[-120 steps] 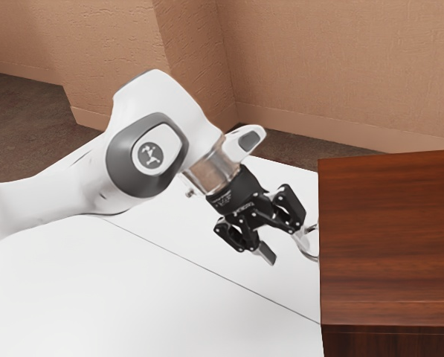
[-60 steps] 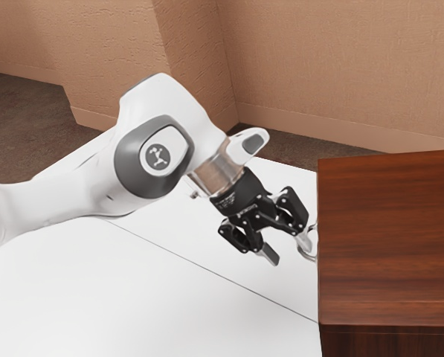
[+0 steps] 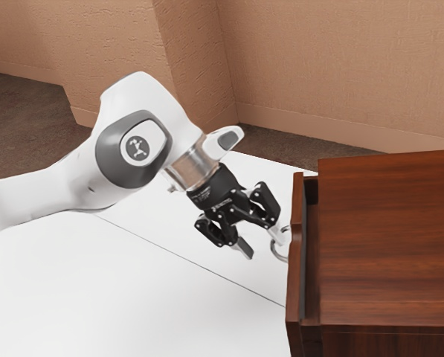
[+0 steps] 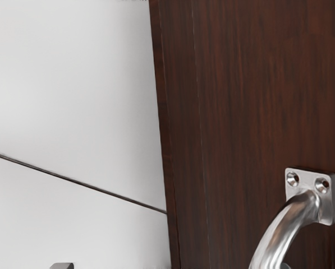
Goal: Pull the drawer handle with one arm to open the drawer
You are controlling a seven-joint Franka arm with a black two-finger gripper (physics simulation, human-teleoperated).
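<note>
Hooks drawer handle [image 3: 280, 246] with spread end effector [image 3: 264, 242], one finger against it, drawer front [image 3: 296, 260] slightly out from cabinet [image 3: 389, 238].

One robot arm [image 3: 132, 160], one pincer [image 3: 265, 244], one wooden cabinet [image 3: 393, 245], one drawer [image 3: 296, 253], one metal handle [image 4: 279, 235], one white table [image 3: 95, 297]

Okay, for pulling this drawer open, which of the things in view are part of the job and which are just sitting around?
Part of the job:
- gripper, at the handle
- handle, a metal loop
- drawer, its front standing partly out

Just around:
- cabinet that holds the drawer
- table
- floor
- wall
</note>
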